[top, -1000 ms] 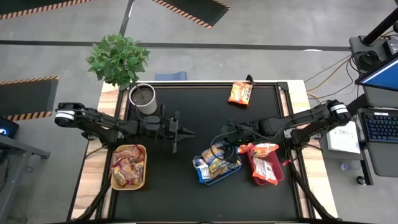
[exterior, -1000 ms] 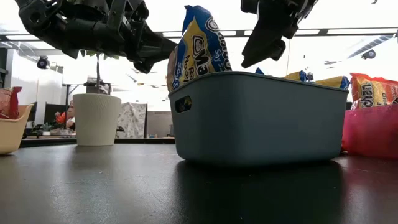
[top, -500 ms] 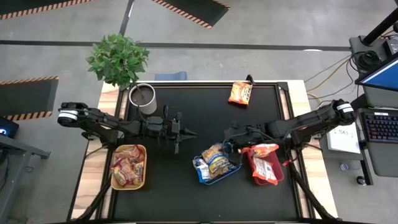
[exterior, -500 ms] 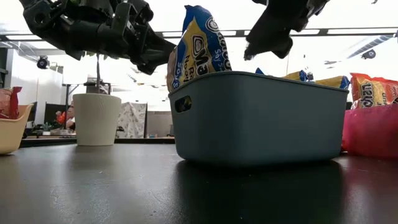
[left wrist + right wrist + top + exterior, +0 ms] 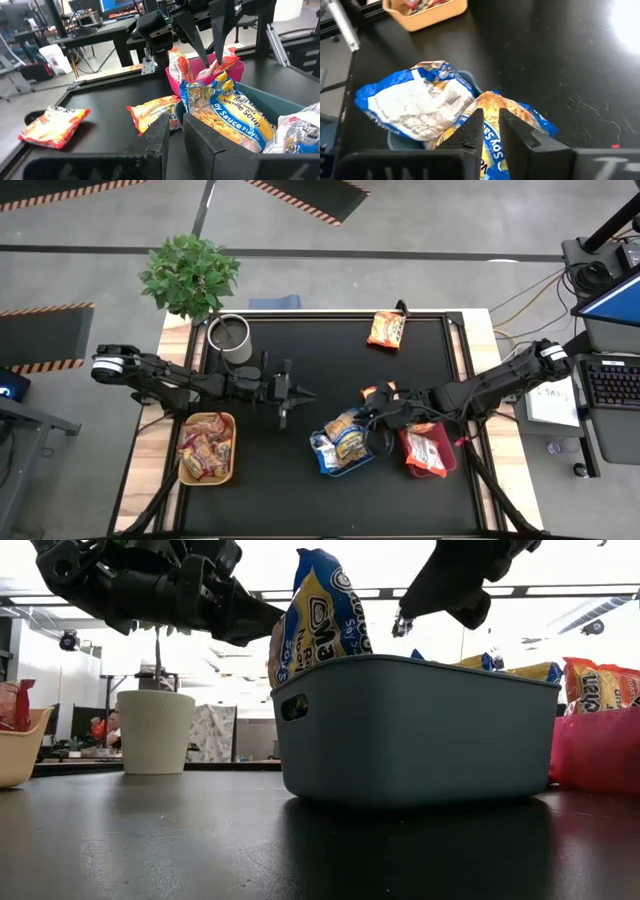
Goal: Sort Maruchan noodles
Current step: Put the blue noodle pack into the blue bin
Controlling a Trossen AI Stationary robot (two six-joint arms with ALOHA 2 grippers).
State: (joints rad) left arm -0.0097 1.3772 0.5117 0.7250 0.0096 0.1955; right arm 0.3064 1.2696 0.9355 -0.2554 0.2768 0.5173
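Blue-and-yellow noodle packets (image 5: pixel 345 442) stand and lie in a blue tray (image 5: pixel 420 730); one leans upright against its wall (image 5: pixel 325 610). Orange packets fill a pink tray (image 5: pixel 440 465). Red packets lie in a yellow tray (image 5: pixel 232 450). One orange packet (image 5: pixel 386 329) lies flat at the table's far edge, another (image 5: pixel 378 393) flat just beyond the blue tray. My right gripper (image 5: pixel 490 125) hovers shut above the blue tray and holds nothing. My left gripper (image 5: pixel 305 392) hangs shut over the table's middle, left of the blue tray.
A white pot (image 5: pixel 231 337) with a plant stands at the far left corner. The three trays line the near half of the black table top. Bare table lies between the left gripper and the far orange packet. Stands and desks fill the room behind.
My right arm has swung toward the table's near edge and risen a little above the blue tray, uncovering the orange packet that lies beyond the tray. Its fingers stay shut. The packets have not moved.
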